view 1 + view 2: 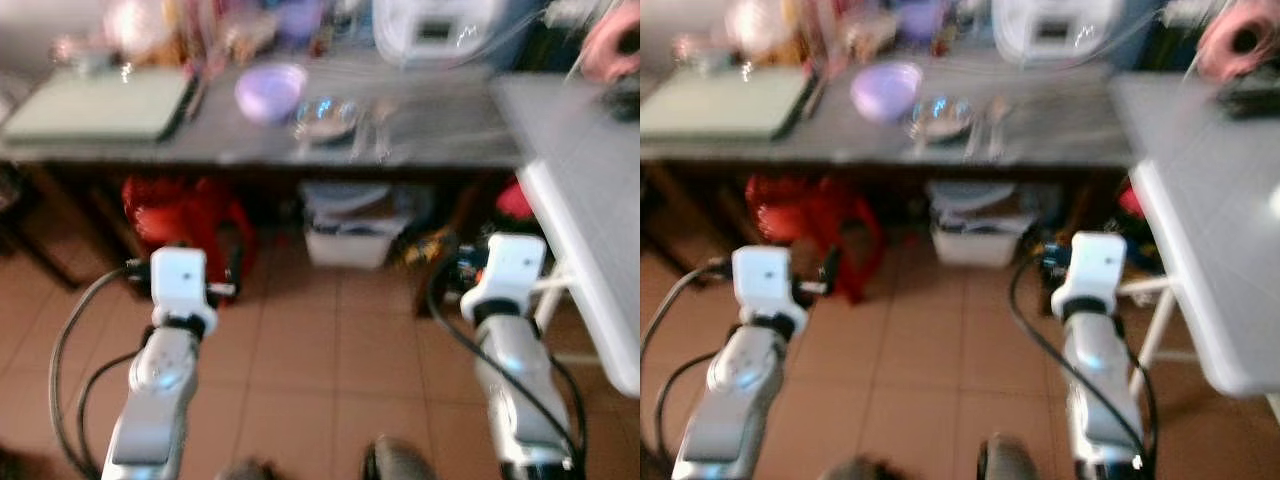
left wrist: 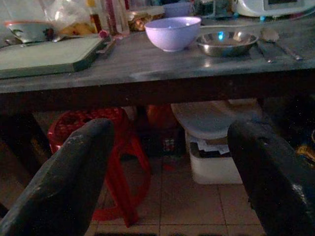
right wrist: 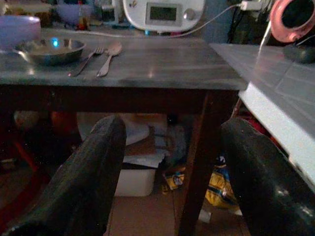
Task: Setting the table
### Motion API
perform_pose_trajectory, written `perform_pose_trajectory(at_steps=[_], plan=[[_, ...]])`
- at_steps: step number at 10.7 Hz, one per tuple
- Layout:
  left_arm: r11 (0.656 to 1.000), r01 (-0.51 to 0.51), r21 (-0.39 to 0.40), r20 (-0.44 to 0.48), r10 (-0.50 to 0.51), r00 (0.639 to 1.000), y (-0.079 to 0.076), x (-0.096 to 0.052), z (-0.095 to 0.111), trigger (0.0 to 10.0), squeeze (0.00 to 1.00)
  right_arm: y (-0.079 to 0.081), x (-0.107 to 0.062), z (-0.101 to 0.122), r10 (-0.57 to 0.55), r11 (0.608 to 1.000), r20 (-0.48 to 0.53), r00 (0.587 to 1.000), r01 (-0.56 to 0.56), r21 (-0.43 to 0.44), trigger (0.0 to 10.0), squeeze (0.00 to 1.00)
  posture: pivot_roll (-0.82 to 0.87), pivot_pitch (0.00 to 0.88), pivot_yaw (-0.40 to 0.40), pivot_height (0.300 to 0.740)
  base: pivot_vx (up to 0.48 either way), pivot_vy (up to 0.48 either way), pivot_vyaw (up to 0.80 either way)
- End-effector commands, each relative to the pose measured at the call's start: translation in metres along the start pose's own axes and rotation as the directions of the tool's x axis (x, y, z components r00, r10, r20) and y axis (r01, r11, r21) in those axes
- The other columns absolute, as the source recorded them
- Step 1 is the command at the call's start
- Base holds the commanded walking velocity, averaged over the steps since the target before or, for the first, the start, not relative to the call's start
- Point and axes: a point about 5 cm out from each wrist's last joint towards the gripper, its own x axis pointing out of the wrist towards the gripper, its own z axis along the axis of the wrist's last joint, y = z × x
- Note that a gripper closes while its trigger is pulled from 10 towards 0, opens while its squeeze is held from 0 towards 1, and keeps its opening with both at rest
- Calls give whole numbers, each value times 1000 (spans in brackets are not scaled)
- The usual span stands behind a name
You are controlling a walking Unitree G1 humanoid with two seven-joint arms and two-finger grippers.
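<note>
Tabletop: a dark grey tabletop (image 2: 147, 64) runs across the scene ahead of the robot, with a white tabletop (image 1: 590, 200) joined at its right end
Bowls: a lilac bowl (image 2: 172, 33) stands near the middle of the dark tabletop; a shallow steel bowl (image 2: 227, 43) sits just beside it on the right
Cutlery: a fork (image 3: 88, 58) and a spoon (image 3: 110, 53) lie side by side just right of the steel bowl
Board: a pale green board (image 2: 47, 55) lies flat on the left part of the tabletop
Appliance: a white appliance (image 3: 164, 13) with a small display stands at the back edge; nothing on the display can be read
Writing: no brand or label is legible on any item, and both eye views are blurred
Under the tabletop: a red stool (image 2: 110, 162) at the left, a white bin (image 2: 211, 147) in the middle, on a brown tiled floor (image 1: 320, 370)
Left tool (image 2: 167, 172): held low in front of the tabletop edge, fingers spread wide, nothing between them
Right tool (image 3: 172, 172): held low facing the tabletop's right leg, fingers spread wide, nothing between them
Pink object: a round pink object stands at the far end of the white tabletop
</note>
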Motion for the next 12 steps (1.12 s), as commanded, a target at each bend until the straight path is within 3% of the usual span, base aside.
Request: perform_pose_trajectory(at_steps=[1, 2, 5, 8, 10, 12], plan=[[1000, 3, -7, 1, -3, 1000, -1, 0, 1, 10000, 0, -1, 1, 3, 3, 1000, 11, 1000, -3, 7, 10000, 0, -55, 90, 61, 740, 0, -480, -800], [1000, 4, -9, 2, -4, 1000, -1, 0, 1, 10000, 0, -1, 2, 4, 5, 1000, 14, 1000, -5, 6, 10000, 0, -55, 90, 60, 740, 0, -480, -800], [1000, 4, -28, 1, -4, 1000, -1, -4, 1, 10000, 0, -5, 0, 9, -12, 997, 67, 998, 17, -69, 10000, 0, -59, 98, 58, 740, 0, -472, 0], [1000, 3, -10, 12, -3, 1000, -1, -2, 3, 10000, 0, -4, 3, 11, -1, 1000, 91, 996, 3, -21, 10000, 0, -57, 96, 61, 740, 0, -456, 0], [1000, 11, 1, 10, -11, 1000, -2, -1, 4, 10000, 0, 2, 7, 17, 49, 999, 119, 992, -47, -15, 10000, 0, -52, 97, 62, 740, 298, -371, 0], [1000, -2, 5, 7, 2, 1000, 0, -1, 4, 10000, 0, 1, 8, 16, 24, 1000, 117, 993, -24, 1, 10000, 0, -48, 99, 63, 740, 321, -353, 559]])
